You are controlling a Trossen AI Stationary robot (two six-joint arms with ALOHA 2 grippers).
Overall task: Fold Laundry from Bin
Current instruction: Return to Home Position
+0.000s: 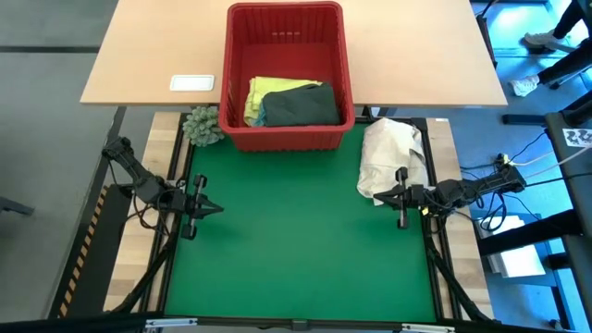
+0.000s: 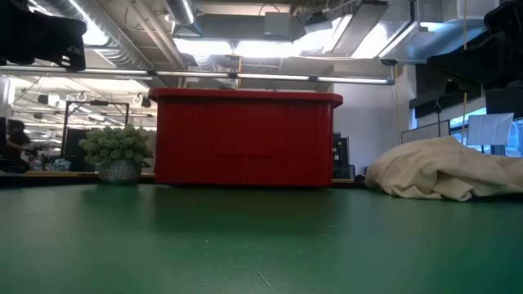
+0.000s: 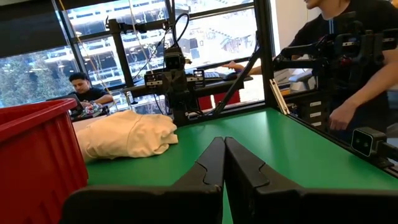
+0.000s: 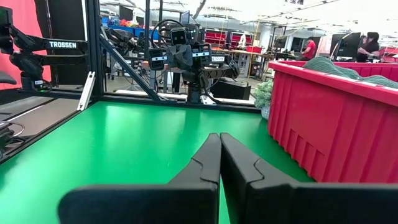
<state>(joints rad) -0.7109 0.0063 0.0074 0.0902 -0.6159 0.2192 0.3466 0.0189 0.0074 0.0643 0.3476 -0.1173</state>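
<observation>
Laundry [image 1: 291, 104] lies inside the bin [image 1: 286, 139], which stands at the far edge of the green mat [image 1: 296, 240]. A cream bundle of cloth is on the mat, and the job does not look finished. What seems left is to fold the laundry, and the arms appear close to rest.

The left gripper [image 1: 215, 208] sits at the mat's left edge and the right gripper [image 1: 377, 195] at its right edge, both pointing inward. Each has its jaws pressed together on nothing, as both wrist views show.

Counted: one bin. Three garments show in it, a bit of a blue one, a yellow one [image 1: 264, 88] and a dark green one [image 1: 298, 104] lying partly over it. Whether more pieces lie underneath cannot be told. One cream bundle of cloth [image 1: 390, 153] rests on the mat just beside the right gripper and outside the bin. One small spiky plant [image 1: 203, 125] stands by the bin's left front corner, and one white card [image 1: 192, 82] lies on the wooden table left of the bin.
</observation>
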